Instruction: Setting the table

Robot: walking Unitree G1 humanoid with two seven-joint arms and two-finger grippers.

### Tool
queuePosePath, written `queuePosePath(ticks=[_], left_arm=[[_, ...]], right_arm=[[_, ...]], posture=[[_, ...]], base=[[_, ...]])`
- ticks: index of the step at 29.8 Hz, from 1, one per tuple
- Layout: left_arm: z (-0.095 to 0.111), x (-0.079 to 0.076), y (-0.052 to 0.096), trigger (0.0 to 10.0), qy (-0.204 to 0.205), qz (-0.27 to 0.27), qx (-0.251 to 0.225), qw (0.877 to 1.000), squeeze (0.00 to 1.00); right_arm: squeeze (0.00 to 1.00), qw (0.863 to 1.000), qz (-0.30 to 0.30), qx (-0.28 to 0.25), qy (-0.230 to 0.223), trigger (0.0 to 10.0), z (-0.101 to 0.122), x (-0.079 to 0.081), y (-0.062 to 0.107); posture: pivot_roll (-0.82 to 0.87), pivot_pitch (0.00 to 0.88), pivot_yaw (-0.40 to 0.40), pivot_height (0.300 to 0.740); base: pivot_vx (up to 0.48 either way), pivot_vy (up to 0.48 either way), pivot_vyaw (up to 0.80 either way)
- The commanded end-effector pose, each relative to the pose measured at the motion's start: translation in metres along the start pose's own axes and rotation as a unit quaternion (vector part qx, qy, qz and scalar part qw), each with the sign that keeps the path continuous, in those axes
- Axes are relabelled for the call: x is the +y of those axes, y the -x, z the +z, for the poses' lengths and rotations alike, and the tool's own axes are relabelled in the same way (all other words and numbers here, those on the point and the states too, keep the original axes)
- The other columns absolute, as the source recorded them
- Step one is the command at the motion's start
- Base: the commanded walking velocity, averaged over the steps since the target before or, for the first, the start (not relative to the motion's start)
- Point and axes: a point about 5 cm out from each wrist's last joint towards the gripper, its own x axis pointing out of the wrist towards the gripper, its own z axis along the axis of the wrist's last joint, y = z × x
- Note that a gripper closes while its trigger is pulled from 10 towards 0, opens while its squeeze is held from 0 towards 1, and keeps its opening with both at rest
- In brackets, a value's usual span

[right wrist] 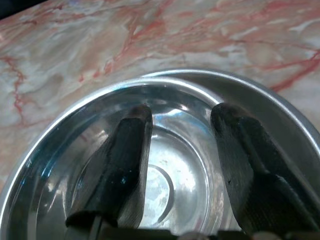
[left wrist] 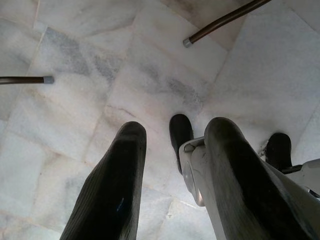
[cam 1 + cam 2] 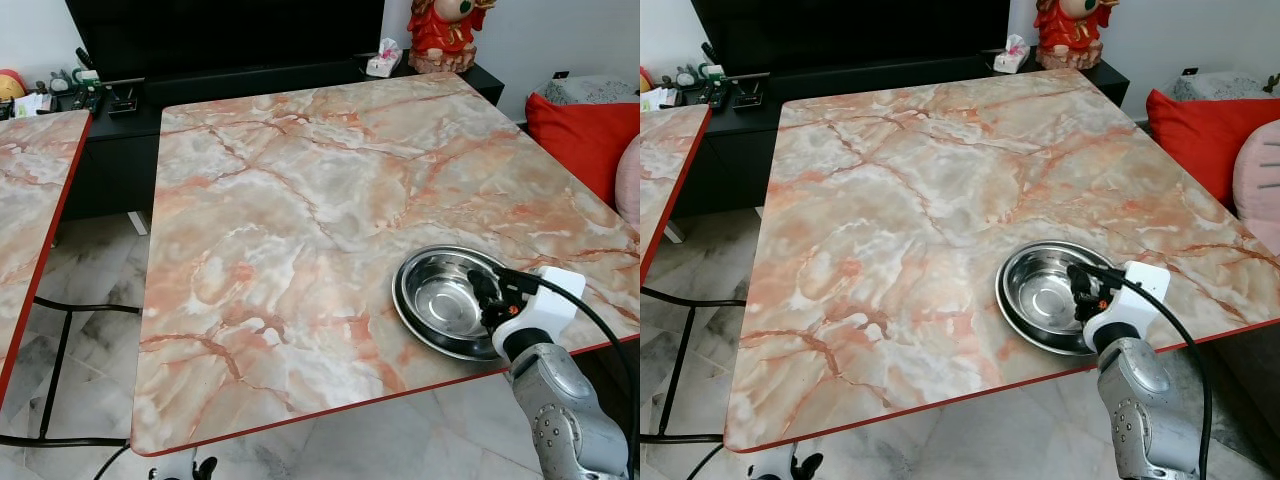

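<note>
I see right gripper (image 1: pixel 180 115) over the steel bowl (image 3: pixel 440 300) on the marble table (image 3: pixel 300 220), fingers spread, gripping nothing (left gripper (image 2: pixel 175 135) hangs over floor, fingers apart)

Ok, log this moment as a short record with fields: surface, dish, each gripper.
surface: pink marble-patterned table with red edge
dish: shiny round steel bowl sitting in a shallow steel plate, near the table's front right edge
right gripper: open, over the bowl's inside
left gripper: open, hanging idle over the pale tiled floor
</note>
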Motion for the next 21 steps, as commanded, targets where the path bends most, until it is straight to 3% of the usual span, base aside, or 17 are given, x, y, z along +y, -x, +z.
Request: queuePosePath(ticks=[1,21], left_arm=[[-0.0081,0.0002,0.0017,10.0,0.001,0.001,0.017,1.0,0.0],[-0.0068,-0.0015,0.001,10.0,0.001,-0.003,0.017,1.0,0.0]], right_arm=[[0.0,1.0,0.003,0.002,0.002,10.0,0.0016,0.0019,0.0002],[0.0,1.0,0.006,0.021,0.007,10.0,-0.0035,0.0015,0.0006]], posture=[[-0.04,0.091,0.009,0.74],[-0.04,0.091,0.009,0.74]], base=[[0.0,0.0,0.0],[0.0,0.0,0.0]])
